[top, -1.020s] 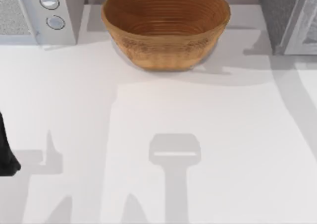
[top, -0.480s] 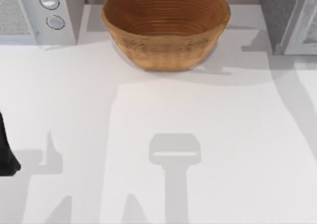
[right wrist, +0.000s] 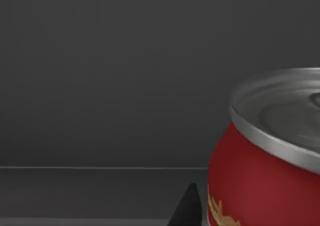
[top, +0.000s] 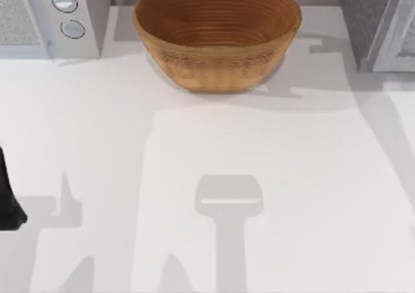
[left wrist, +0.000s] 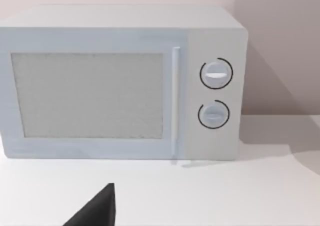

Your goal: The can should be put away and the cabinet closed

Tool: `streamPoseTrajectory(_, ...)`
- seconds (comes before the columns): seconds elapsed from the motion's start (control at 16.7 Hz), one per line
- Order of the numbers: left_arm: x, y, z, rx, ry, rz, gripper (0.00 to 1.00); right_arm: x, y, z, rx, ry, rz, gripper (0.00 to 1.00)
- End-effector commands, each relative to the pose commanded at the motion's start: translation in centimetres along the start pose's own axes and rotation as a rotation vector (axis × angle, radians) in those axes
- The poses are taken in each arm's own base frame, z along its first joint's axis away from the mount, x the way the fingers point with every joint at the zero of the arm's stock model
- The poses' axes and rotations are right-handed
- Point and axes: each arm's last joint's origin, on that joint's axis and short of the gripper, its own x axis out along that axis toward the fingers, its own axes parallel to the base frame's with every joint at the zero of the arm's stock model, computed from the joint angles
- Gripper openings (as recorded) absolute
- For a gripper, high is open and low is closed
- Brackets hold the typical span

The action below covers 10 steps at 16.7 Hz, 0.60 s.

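The can (right wrist: 265,156) is sitting close before the right wrist camera inside a dark grey compartment – apparently being stowed; whether either gripper is gripping is impossible to tell – the left arm (top: 8,196) is idling at the desk's left edge.

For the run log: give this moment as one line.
stage: stowing | can: upright against dark interior, right wrist view | left arm: parked at table's left edge | bowl: table's far side

Matte black left arm (top: 8,199), black wedge-shaped fingertips (left wrist: 97,210), no markings
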Motion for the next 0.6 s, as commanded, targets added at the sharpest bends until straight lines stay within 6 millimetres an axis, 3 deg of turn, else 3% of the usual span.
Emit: streamPoseTrajectory(0.6,0.0,0.0,0.0,0.0,0.0,0.0,1.0,5.3,-0.2,0.6,-0.011,0.026,-0.022,0.0)
